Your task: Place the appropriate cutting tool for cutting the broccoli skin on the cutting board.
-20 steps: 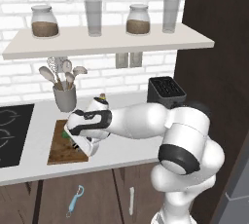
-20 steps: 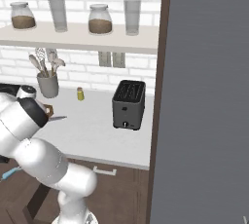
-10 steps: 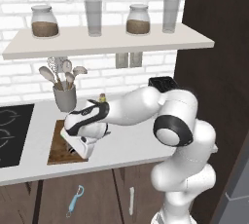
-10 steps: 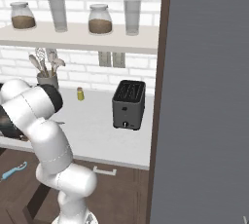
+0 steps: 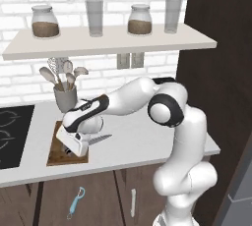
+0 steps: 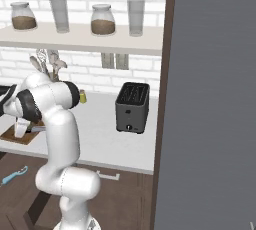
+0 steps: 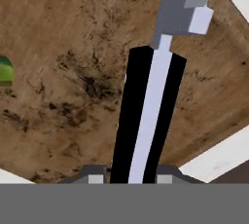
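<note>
My gripper (image 5: 74, 145) hangs low over the dark brown cutting board (image 5: 55, 157) at the left of the counter, shut on the knife. The knife's black handle (image 7: 146, 116) runs up from between my fingertips (image 7: 95, 176) in the hand view, and its silver-grey blade (image 7: 184, 4) points off toward the board's edge. From the left base view the blade (image 5: 101, 138) sticks out to the right of the hand. A sliver of the green broccoli (image 7: 5, 69) lies on the board at the hand view's left edge. Whether the knife touches the board I cannot tell.
A grey utensil holder (image 5: 65, 97) stands just behind the board, and a black cooktop (image 5: 10, 134) lies to its left. A toaster (image 6: 132, 108) sits further right on the counter. The light blue peeler (image 5: 75, 203) lies in an open drawer below the counter.
The arm has bent up, its elbow now higher, and the hand has stayed over the board, with the knife still held.
</note>
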### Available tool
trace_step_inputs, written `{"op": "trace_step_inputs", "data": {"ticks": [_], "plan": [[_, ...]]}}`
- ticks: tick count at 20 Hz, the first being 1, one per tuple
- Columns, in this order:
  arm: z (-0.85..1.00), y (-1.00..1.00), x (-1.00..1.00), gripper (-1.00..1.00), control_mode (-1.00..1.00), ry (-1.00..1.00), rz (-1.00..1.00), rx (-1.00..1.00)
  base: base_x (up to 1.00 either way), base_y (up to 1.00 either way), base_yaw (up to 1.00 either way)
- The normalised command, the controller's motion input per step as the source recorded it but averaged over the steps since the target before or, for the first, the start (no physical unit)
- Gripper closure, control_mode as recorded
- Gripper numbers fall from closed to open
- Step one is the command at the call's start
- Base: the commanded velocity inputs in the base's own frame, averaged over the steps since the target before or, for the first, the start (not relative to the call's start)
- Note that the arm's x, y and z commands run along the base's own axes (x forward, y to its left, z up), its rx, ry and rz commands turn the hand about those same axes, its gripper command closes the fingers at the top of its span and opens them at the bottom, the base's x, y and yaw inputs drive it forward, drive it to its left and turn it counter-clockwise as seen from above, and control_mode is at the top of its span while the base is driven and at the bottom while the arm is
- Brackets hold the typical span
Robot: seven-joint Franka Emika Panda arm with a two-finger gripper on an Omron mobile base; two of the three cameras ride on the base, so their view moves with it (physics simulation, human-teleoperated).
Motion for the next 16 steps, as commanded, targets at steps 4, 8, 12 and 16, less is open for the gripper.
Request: {"op": "trace_step_inputs", "data": {"ticks": [4,8,12,16], "plan": [[-0.13,0.38,0.07,1.0,-1.0,0.0,0.03,-0.08,0.0,0.0,0.0],[-0.15,0.24,0.03,1.0,-1.0,0.0,0.04,-0.02,0.0,0.0,0.0],[-0.04,0.13,0.0,-1.0,-1.0,-0.01,0.02,0.0,0.0,0.0,0.0],[0.01,0.03,-0.03,-1.0,-1.0,-0.01,0.0,0.0,0.0,0.0,0.0]]}}
